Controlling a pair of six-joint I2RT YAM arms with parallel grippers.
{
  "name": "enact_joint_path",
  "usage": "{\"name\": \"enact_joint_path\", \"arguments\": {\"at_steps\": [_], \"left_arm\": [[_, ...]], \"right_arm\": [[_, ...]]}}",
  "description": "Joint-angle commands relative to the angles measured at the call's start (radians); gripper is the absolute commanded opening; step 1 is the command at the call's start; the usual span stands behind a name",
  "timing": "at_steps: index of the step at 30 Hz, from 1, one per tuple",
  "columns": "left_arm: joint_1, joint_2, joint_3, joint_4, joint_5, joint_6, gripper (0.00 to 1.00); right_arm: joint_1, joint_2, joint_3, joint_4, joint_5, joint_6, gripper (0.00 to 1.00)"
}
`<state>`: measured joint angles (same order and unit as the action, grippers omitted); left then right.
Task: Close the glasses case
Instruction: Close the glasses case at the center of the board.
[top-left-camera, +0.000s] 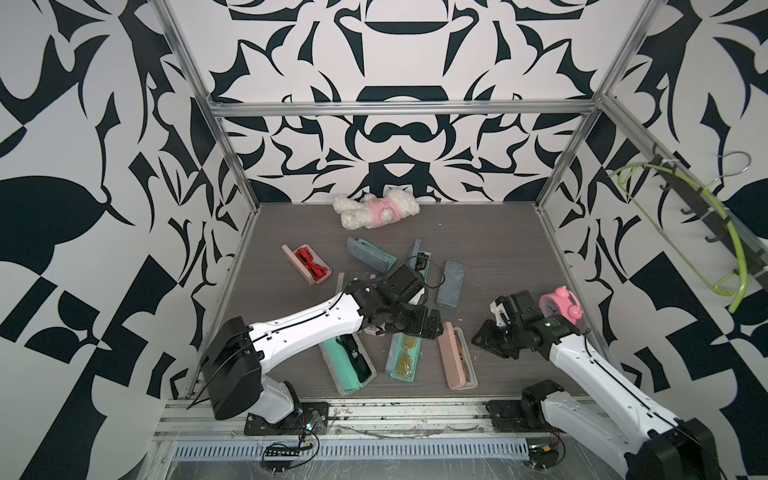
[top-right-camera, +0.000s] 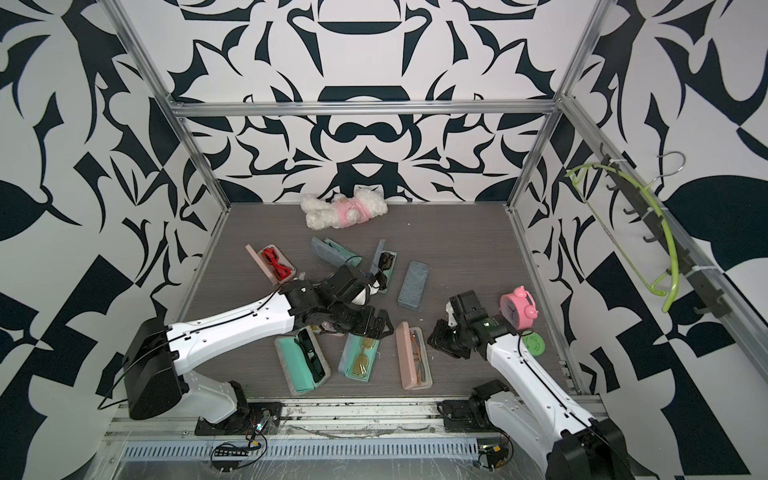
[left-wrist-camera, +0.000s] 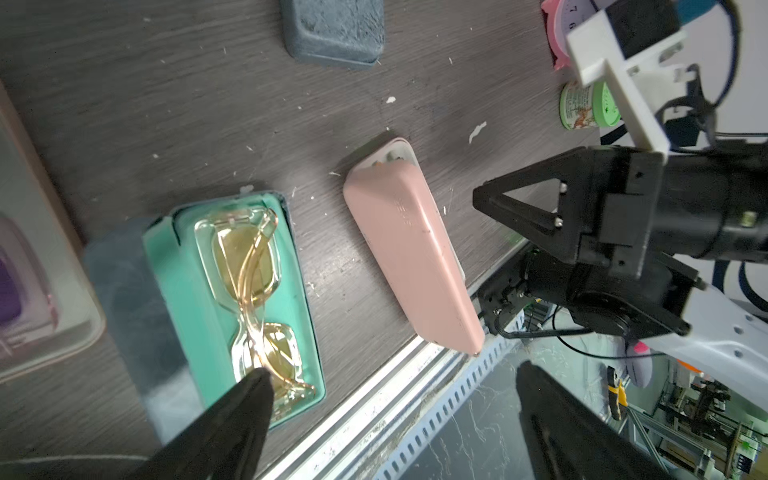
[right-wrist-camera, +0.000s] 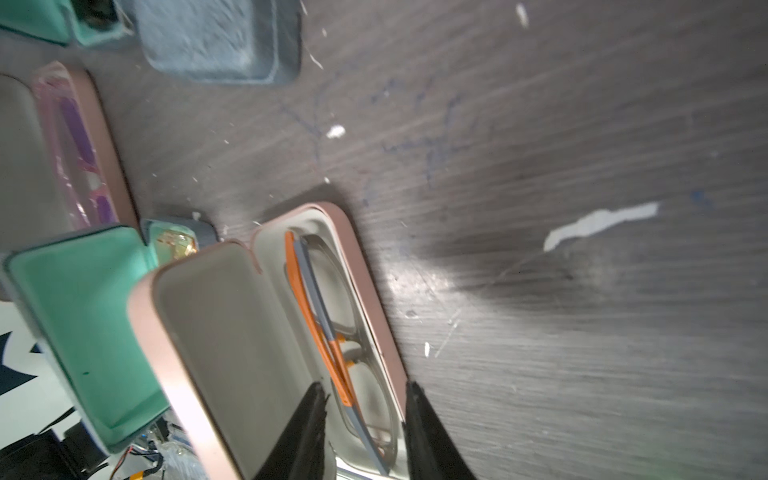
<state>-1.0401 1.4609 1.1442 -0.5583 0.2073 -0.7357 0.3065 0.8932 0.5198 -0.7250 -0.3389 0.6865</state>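
Observation:
The pink glasses case (top-left-camera: 460, 365) lies open near the table's front, between my two arms. Its lid (left-wrist-camera: 415, 257) stands up on the hinge, and orange-and-grey glasses (right-wrist-camera: 320, 324) lie in its tray. My left gripper (top-left-camera: 432, 328) hovers open just left of the lid's far end, its jaws spread wide with nothing between them (left-wrist-camera: 392, 376). My right gripper (top-left-camera: 482, 337) hangs close to the case's right side, slightly apart from it. In the right wrist view its jaws (right-wrist-camera: 365, 386) are partly open and frame the tray's rim. The case also shows in a top view (top-right-camera: 411, 359).
Left of the pink case lie a teal case with yellow glasses (top-left-camera: 402, 357) and a teal case with dark glasses (top-left-camera: 351, 365). Farther back lie a closed grey case (top-left-camera: 451, 286), other open cases and a plush toy (top-left-camera: 376, 210). A pink alarm clock (top-left-camera: 559, 305) and a green tin (top-right-camera: 534, 343) stand behind my right arm.

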Motion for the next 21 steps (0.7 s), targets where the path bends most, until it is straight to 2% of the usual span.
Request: {"name": "enact_joint_path", "arguments": {"at_steps": [1, 11, 21], "left_arm": [[-0.031, -0.054, -0.045, 0.053, 0.007, -0.054, 0.94], [-0.093, -0.056, -0.124, 0.129, 0.025, -0.115, 0.86], [-0.107, 0.004, -0.139, 0.223, 0.079, -0.148, 0.77]], "right_arm": [[0.016, -0.027, -0.022, -0.015, 0.038, 0.04, 0.34], [0.09, -0.008, -0.055, 0.048, 0.046, 0.084, 0.27], [0.152, 0.107, -0.075, 0.152, 0.072, 0.107, 0.24]]}}
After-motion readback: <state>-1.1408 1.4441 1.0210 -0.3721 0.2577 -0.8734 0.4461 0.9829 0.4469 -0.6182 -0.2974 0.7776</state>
